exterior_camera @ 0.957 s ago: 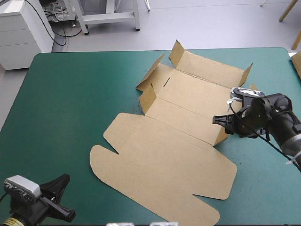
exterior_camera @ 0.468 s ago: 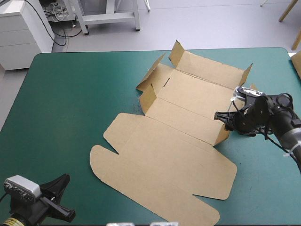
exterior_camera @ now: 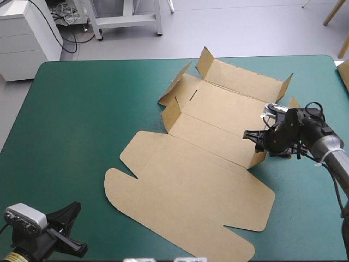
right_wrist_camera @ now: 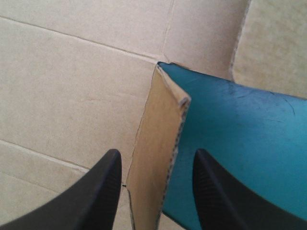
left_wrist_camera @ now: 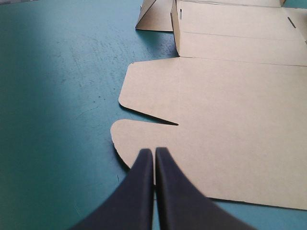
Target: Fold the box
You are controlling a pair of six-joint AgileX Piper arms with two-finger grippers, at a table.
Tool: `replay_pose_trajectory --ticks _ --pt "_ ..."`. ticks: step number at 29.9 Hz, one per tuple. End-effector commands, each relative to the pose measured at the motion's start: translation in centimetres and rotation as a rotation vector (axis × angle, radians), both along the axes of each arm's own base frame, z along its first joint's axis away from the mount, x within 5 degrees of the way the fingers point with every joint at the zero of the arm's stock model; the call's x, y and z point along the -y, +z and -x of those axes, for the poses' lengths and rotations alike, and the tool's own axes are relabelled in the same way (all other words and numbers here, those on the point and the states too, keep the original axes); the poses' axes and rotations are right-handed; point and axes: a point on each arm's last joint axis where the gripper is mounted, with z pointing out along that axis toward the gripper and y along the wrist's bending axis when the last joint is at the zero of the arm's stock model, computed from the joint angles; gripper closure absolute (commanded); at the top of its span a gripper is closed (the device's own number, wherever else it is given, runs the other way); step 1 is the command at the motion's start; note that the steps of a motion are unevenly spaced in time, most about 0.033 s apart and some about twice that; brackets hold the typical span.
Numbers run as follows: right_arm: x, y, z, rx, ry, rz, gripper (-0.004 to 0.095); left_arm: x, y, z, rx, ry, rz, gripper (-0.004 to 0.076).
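Lab: white drawer cabinet (exterior_camera: 24, 41), loose cables (exterior_camera: 64, 15), metal frame legs (exterior_camera: 126, 22).

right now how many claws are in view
2. The left claw, shut, at the table's near-left corner; the right claw, open, straddles a raised flap on the box's right side.

Bright, even light falls on the teal-green table cover (exterior_camera: 76, 120). The flat brown cardboard box (exterior_camera: 191, 180) throws only thin, soft shadows beside its raised flaps. In the left wrist view the cover has a pale sheen near the box and is darker farther off.
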Motion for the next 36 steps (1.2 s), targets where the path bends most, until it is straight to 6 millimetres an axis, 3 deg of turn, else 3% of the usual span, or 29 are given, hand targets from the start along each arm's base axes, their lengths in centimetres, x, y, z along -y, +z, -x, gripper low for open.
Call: replay_pose_trajectory --ticks 1,17,20,25,36 --pt "0.0 0.9 -0.6 0.067 0.001 -0.023 0.0474 0.2 1.3 -0.3 0.062 -0.003 0.05 0.0731" --pt "-0.5 -1.1 -1.7 0.019 0.009 -0.054 0.0517 0.2 1.3 -0.3 0.062 -0.003 0.05 0.0731" --pt "-0.4 -1.0 -1.8 0.025 0.01 -0.05 0.0603 0.2 1.3 -0.3 0.062 -0.003 0.05 0.0731" --pt "-0.4 -1.0 -1.7 0.02 0.019 -0.047 0.0934 0.2 1.3 -0.3 0.062 -0.003 0.05 0.0731" --pt "0.4 -0.8 -1.7 0.019 0.151 0.098 0.0928 0.2 1.3 -0.3 0.062 -0.003 0.05 0.0731"
